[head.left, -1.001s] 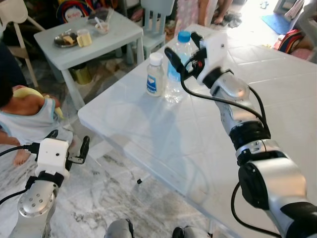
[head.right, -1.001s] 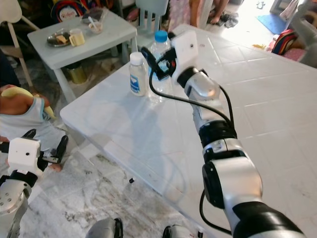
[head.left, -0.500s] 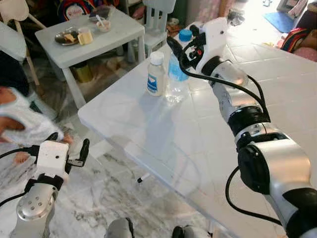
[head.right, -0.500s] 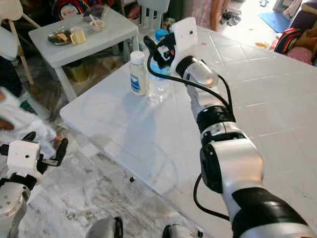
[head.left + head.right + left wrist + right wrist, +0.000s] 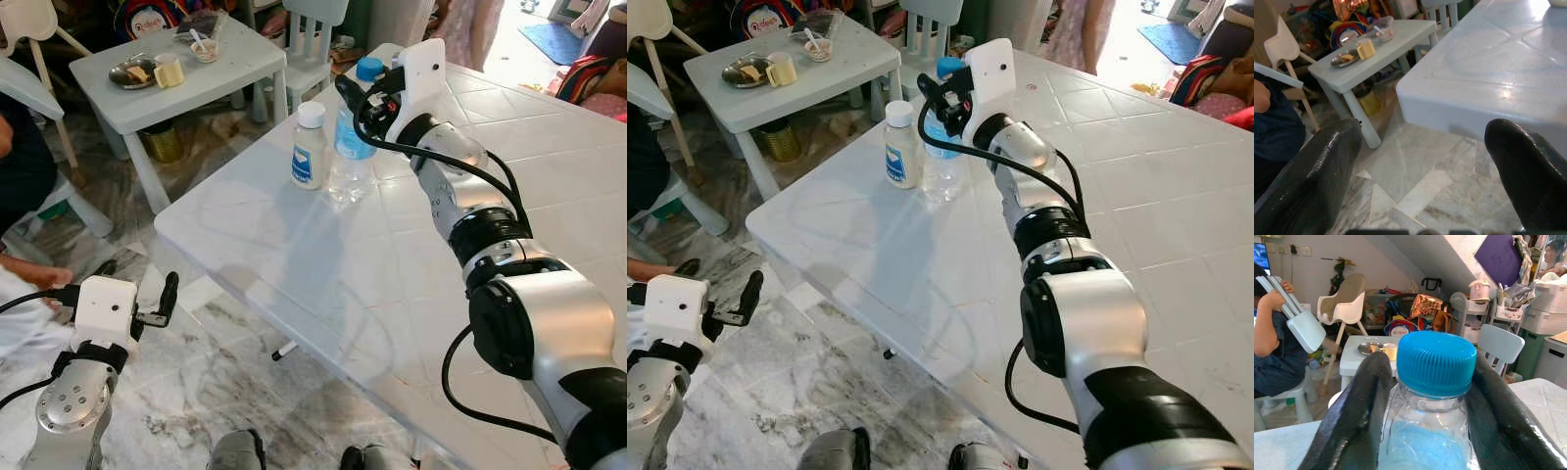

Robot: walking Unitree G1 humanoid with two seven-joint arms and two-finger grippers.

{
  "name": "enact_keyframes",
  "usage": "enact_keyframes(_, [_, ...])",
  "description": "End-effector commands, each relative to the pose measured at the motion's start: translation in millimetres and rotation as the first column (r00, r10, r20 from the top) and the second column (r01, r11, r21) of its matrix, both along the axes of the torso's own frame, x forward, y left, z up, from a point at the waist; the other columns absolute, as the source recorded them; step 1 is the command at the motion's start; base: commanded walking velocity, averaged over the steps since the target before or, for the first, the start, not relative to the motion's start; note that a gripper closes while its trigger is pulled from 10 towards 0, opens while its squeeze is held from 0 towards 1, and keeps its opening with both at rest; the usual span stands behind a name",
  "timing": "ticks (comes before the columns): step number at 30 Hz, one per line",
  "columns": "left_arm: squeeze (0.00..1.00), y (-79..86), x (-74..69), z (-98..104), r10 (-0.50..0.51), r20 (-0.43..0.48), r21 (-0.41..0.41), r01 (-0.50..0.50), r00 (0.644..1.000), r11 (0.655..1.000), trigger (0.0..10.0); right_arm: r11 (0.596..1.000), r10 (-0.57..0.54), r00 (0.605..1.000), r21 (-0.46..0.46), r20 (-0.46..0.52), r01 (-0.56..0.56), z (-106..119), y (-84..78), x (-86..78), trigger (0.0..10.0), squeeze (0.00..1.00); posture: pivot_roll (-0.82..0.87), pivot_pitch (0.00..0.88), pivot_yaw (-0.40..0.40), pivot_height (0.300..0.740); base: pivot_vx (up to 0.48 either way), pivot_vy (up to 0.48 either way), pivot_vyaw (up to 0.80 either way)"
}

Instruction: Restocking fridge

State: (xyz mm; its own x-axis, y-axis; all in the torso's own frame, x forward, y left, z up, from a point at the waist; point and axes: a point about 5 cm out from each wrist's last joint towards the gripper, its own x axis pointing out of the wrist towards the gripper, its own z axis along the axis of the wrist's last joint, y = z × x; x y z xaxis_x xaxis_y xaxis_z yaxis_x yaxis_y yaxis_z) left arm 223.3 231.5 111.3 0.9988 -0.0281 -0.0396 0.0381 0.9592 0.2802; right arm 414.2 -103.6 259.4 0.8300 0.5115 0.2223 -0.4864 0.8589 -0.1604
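Blue-capped bottle (image 5: 1432, 396): base cut off by picture edge, sides covered by right gripper (image 5: 1430, 411) fingers (image 5: 1359, 406). Small bottle (image 5: 309, 147) beside it: label print unreadable.

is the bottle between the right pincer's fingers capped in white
No, the bottle between the right pincer fingers has a blue cap.

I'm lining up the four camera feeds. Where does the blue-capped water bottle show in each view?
Left eye view: blue-capped bottle on the table's far corner, between the right gripper fingers.
Right eye view: same spot.
Left wrist view: not in it.
Right wrist view: centre, close up.
Shared landmark: the small side table.
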Motion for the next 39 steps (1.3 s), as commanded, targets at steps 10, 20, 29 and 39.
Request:
enact_keyframes(10, [0.0, -3.2, 11.6, -13.1, 0.028, -0.055, -0.035, -0.03, 0.998, 0.999, 10.0, 0.998, -0.049, 0.999, -0.041, 0.006, 0.049, -3.5, -5.0, 0.6, 0.0, 0.0, 0.19, 0.075, -0.008, 0.74, 0.0, 0.0, 0.0])
enact_keyframes(20, [0.0, -8.2, 34.5, -16.6, 0.036, -0.043, -0.103, -0.041, 0.998, 0.994, 10.0, 0.978, -0.194, 0.98, 0.083, 0.051, 0.19, -31.9, -45.6, -18.4, 0.0, 0.0, 0.11, 0.0, -0.016, 0.74, 0.0, 0.0, 0.0])
enact_keyframes(29, [0.0, -19.0, 47.9, -23.2, 0.023, -0.044, -0.135, -0.029, 0.999, 0.99, 10.0, 0.948, -0.265, 0.963, 0.196, 0.043, 0.252, -54.1, -52.0, -61.9, 10.0, 0.0, 0.05, 0.0, -0.009, 0.74, 0.0, 0.0, 0.0])
enact_keyframes(39, [0.0, -27.8, 57.2, -30.7, -0.003, -0.048, -0.153, -0.004, 0.999, 0.988, 10.0, 0.948, -0.261, 0.962, 0.168, -0.077, 0.27, -94.3, -38.0, -104.5, 10.0, 0.0, 0.01, 0.0, -0.012, 0.74, 0.0, 0.0, 0.0])
